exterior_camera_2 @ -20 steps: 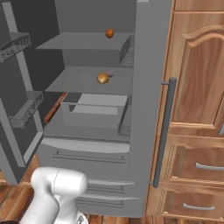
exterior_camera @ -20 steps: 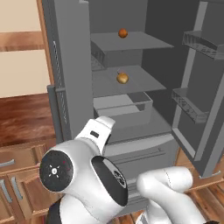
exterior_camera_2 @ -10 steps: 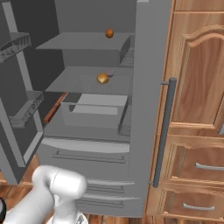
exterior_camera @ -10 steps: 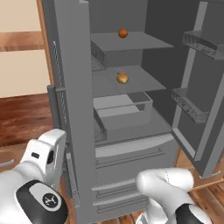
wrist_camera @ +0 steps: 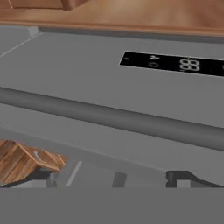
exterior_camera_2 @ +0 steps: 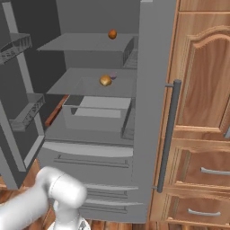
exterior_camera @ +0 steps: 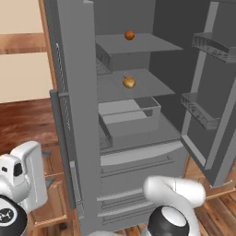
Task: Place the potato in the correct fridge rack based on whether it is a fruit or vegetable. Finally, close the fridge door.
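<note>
The pincer (wrist_camera: 111, 177) stands wide and holds nothing; its two dark fingertips (wrist_camera: 181, 178) show at the bottom of the hand view, far apart from each other. Just past them lies the flat grey outer face of a fridge door (wrist_camera: 87, 74), crossed from side to side by a long grey bar handle (wrist_camera: 113, 117). Beyond the handle sits a small black display panel (wrist_camera: 175, 64) with pale digits. A strip of brown wood runs along the far edge of that view, and a bit of wooden floor shows at its lower left corner.

In the left base view the hand is low at the left, beside the outer face of the open left door (exterior_camera: 73, 115).

Inside the open fridge, the potato (exterior_camera: 129, 82) rests on the second shelf from the top (exterior_camera: 147, 90), near the middle of the slab. The right base view shows the same tan lump (exterior_camera_2: 105, 81) on that shelf (exterior_camera_2: 76, 83). A darker orange-brown round item (exterior_camera: 129, 35) sits on the top shelf (exterior_camera: 143, 44) above it. Below the potato's shelf a grey drawer (exterior_camera: 131, 117) stands pulled partly out.

The other fridge door (exterior_camera: 216, 92) hangs wide open, with wire racks (exterior_camera: 200, 110) on its inner side. To the right of the fridge stand wooden cabinets (exterior_camera_2: 202, 90) with drawers below.
</note>
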You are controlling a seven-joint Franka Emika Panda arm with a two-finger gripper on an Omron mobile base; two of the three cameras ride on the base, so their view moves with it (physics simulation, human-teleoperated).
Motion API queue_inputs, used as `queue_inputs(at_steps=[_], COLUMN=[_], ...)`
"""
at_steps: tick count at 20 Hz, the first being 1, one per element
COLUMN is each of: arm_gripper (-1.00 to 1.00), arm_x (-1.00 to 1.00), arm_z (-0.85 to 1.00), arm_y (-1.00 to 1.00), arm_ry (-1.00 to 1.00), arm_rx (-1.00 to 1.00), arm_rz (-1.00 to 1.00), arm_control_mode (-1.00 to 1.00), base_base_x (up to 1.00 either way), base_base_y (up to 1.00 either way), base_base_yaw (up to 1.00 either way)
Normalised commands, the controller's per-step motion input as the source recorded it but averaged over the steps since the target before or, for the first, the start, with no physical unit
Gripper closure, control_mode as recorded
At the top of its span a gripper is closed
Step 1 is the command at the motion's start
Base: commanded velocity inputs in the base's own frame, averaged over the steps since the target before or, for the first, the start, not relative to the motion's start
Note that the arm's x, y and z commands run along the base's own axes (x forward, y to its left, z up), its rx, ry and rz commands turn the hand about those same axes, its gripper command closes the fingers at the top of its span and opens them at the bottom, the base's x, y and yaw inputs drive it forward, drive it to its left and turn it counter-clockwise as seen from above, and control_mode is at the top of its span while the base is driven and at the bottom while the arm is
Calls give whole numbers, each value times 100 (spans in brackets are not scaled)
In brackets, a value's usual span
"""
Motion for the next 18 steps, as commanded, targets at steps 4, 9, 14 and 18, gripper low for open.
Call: queue_inputs(at_steps=[4, 9, 14, 18], arm_gripper=[-100, -100, -100, -100], arm_x=[24, 16, 29, 40], arm_z=[-33, -30, -20, -9], arm_y=[1, -9, -6, 0], arm_ry=[0, 0, 0, 0], arm_rx=[-21, -16, -15, -16], arm_rz=[-19, -22, -21, -21], arm_control_mode=[-100, -100, -100, -100], base_base_x=[0, 0, 0, 0], base_base_y=[0, 0, 0, 0], base_base_yaw=[0, 0, 0, 0])
